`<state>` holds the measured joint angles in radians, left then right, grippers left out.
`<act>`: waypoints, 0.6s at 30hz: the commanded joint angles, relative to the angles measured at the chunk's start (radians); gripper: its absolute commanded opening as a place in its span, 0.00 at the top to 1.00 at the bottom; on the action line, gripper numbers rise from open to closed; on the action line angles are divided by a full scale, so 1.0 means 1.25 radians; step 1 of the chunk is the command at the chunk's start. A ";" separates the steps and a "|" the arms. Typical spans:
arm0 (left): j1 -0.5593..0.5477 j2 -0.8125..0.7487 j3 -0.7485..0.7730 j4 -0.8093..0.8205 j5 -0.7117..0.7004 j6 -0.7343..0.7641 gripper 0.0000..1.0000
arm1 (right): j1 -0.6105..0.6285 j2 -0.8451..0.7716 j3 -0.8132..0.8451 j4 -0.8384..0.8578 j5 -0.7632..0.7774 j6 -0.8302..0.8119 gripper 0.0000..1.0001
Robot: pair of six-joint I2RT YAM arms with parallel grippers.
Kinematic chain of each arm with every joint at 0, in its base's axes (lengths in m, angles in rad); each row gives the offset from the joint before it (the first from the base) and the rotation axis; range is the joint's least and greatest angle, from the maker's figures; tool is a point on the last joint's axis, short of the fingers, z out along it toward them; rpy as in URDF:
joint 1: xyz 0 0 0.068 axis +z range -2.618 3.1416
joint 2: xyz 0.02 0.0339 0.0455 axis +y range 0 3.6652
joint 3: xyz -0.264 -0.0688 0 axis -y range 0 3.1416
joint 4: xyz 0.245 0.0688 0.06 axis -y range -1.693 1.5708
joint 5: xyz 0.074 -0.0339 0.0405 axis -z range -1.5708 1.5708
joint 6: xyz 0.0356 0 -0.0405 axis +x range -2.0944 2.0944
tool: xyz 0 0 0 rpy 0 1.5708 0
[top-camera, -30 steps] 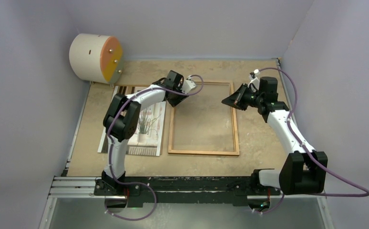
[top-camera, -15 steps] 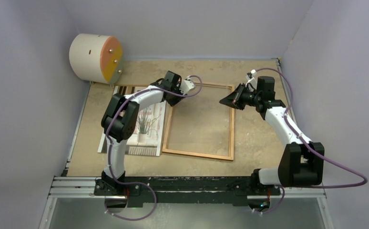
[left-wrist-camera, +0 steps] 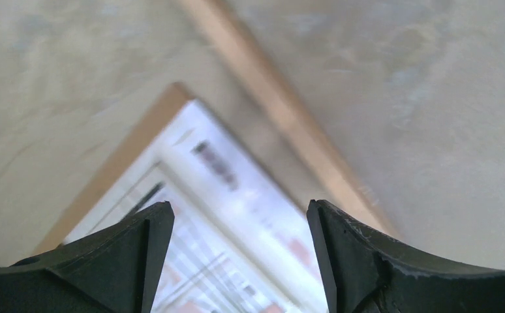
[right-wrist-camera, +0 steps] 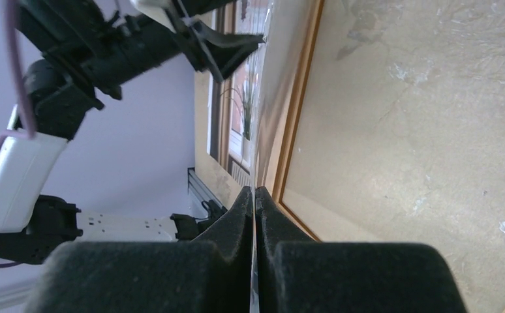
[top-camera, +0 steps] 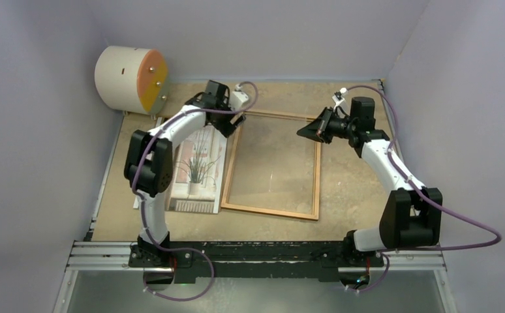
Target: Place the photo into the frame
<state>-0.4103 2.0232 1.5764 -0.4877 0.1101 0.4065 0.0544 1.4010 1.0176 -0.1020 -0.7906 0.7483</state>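
Observation:
The photo [top-camera: 198, 166], a potted plant print, lies on a brown backing board [top-camera: 171, 124] left of the frame [top-camera: 269, 212]. The orange-brown wooden frame lies flat, slightly rotated. My left gripper [top-camera: 232, 125] is open and empty, hovering over the photo's far right corner [left-wrist-camera: 237, 222] beside the frame's left rail [left-wrist-camera: 282, 111]. My right gripper [top-camera: 305, 132] is shut on the edge of a thin clear pane [right-wrist-camera: 266, 78], seen edge-on between the fingertips [right-wrist-camera: 255, 190], above the frame's far right part. The frame rail [right-wrist-camera: 299, 104] lies just right of it.
A cream-and-orange cylinder [top-camera: 131, 78] stands at the far left corner. Pale walls close in the table on three sides. A black rail [top-camera: 256, 251] runs along the near edge by the arm bases.
The frame has slid left and turned slightly, now touching the photo's edge. My left gripper moved left and farther back to the photo's far corner. My right gripper shifted a little left, still shut.

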 commanded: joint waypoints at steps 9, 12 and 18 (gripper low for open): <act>0.094 -0.127 -0.137 0.044 -0.076 -0.037 0.22 | 0.004 0.062 0.038 0.001 -0.105 -0.042 1.00; 0.092 -0.109 -0.168 0.054 -0.061 -0.039 0.24 | 0.001 0.082 0.053 -0.065 -0.093 -0.101 1.00; 0.080 -0.092 -0.193 0.081 -0.055 -0.035 0.24 | -0.040 0.098 0.051 -0.156 -0.075 -0.174 1.00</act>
<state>-0.3019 1.9118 1.3399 -0.4412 0.0261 0.3668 0.0391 1.5257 1.0473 -0.1989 -0.8627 0.6235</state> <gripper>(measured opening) 0.759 0.005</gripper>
